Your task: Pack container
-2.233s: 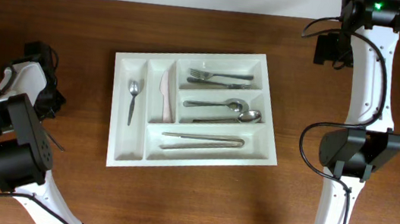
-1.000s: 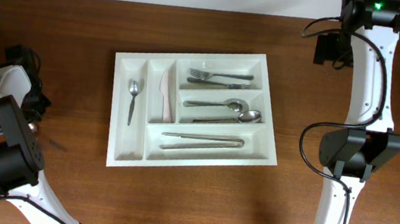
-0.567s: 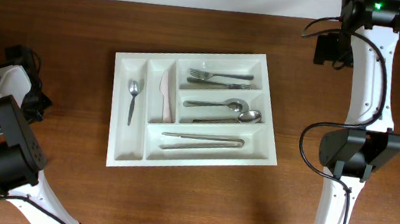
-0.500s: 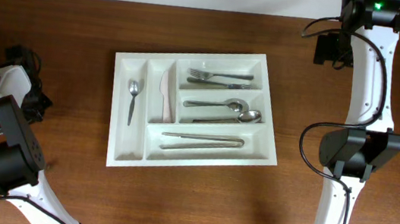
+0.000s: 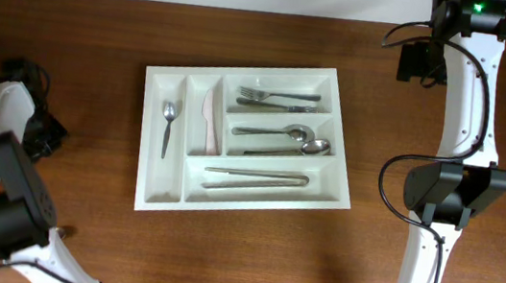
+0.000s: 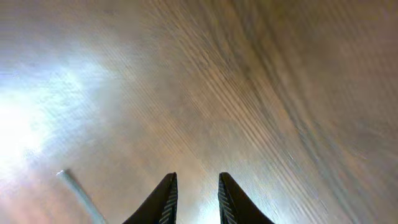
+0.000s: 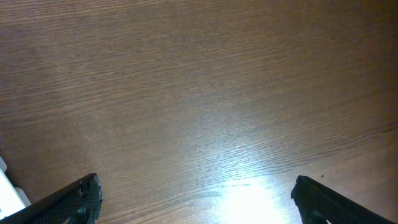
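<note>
The left gripper (image 6: 194,200) stood narrowly parted over the wooden table (image 6: 261,93), holding nothing (a thin pale rod (image 6: 79,194) lay just beside it); the right gripper (image 7: 196,198) gaped wide, empty. The white cutlery tray (image 5: 158,186) sat mid-table, well apart from both

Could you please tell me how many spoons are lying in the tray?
3. One small spoon lies in the tray's leftmost upright slot; two larger spoons lie in the middle long slot. Stacked pieces could hide another.
</note>
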Tool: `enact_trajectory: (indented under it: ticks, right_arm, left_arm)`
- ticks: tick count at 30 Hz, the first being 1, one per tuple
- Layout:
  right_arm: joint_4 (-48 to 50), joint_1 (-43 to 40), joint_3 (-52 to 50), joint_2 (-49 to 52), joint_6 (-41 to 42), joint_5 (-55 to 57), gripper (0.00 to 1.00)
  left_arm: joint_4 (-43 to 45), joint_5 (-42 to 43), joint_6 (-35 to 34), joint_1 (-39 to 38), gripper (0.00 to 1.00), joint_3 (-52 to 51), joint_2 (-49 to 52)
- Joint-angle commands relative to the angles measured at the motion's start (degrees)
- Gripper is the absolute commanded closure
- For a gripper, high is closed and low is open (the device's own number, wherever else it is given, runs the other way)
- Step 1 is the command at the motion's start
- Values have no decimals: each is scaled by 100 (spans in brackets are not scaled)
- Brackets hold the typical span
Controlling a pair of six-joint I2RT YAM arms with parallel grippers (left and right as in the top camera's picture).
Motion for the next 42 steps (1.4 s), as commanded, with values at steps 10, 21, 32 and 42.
enact_trajectory:
  ticks: [10,21,32,42]
  right_arm:
    - [2,15,96,-155,68,131,1]
    - [4,15,96,-155,68,131,1]
    - [2,15,96,-155,68,131,1]
    - [2,15,96,-155,68,131,1]
  left_arm:
    - [-763,-120,-1357,24,76,-229,-1663]
    - [-973,-83,-2402,24,76,-1746,-2448]
    - [-1056,-42,-3117,24,76,-3086,-3727]
    - [-328,-564,-3816,24,73,-4138,-3810]
